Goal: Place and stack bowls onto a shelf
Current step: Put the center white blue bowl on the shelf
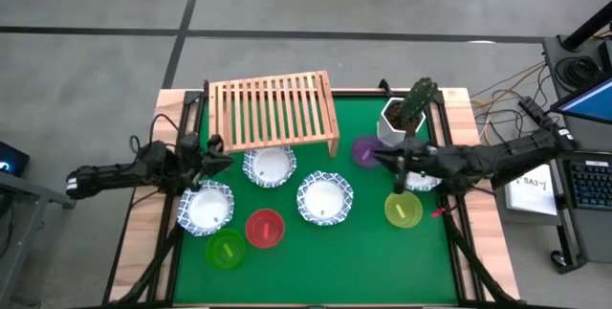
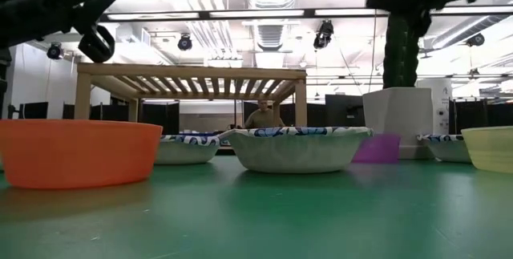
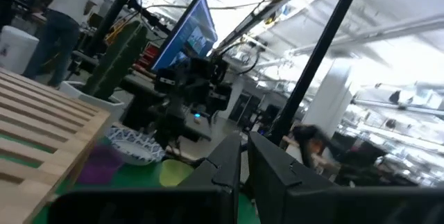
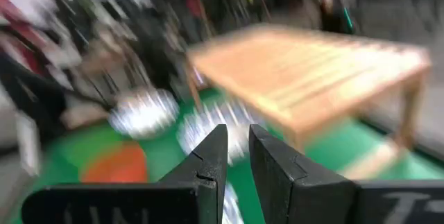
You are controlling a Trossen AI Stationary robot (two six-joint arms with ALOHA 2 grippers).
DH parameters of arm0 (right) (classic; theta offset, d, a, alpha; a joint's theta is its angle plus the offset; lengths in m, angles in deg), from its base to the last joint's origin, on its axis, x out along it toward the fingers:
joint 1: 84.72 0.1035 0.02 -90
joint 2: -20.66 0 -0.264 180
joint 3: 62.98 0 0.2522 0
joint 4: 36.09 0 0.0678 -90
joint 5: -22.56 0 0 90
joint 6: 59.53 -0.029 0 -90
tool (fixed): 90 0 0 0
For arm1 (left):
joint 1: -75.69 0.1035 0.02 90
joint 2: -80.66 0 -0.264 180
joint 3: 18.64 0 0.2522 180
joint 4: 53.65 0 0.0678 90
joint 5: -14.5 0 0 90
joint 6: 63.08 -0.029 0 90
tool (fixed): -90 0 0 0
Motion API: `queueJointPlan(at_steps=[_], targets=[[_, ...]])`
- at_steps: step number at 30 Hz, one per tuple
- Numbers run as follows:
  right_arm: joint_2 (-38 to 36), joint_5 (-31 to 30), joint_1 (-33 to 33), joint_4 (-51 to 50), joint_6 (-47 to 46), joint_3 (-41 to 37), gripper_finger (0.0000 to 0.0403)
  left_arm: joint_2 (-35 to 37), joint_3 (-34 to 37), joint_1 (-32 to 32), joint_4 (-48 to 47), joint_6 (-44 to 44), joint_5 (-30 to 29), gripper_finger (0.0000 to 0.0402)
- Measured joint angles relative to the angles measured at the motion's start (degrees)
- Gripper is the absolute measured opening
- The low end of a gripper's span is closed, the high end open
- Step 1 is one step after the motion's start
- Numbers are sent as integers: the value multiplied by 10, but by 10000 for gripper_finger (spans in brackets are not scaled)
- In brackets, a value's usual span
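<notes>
Nearest you sits the green bowl point(image 2: 78, 151), and with the shelf point(image 1: 274, 111) bare and both nearly closed pincers, left point(image 1: 212, 156) and right point(image 1: 381, 160), holding nothing beside it, you're just starting: open one over a bowl.

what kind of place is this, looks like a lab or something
Probably a robotics lab or workshop: a green-topped table with two robot arms, monitors and cables around it, and exposed ceiling ducts with strip lights.
</notes>
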Motion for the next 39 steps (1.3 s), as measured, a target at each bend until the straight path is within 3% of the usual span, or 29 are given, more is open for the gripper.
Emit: queueJointPlan(at_steps=[5,13,20,25,30,35,39], targets=[[87,65,-37,-161,-26,100,52,-16,0,-5,11,1,-4,11],[204,117,-30,-178,3,201,52,-12,4,-16,74,41,-6,11],[289,144,4,-219,-14,277,52,0,-24,-16,71,77,3,11],[345,144,24,-274,3,332,52,-3,-74,-16,70,23,21,11],[404,144,25,-338,36,376,52,-21,-104,-17,49,-49,103,11],[460,145,25,-417,66,419,52,-56,-104,-18,43,-94,104,11],[492,144,25,-424,68,445,52,-100,-104,-22,49,-100,99,7]])
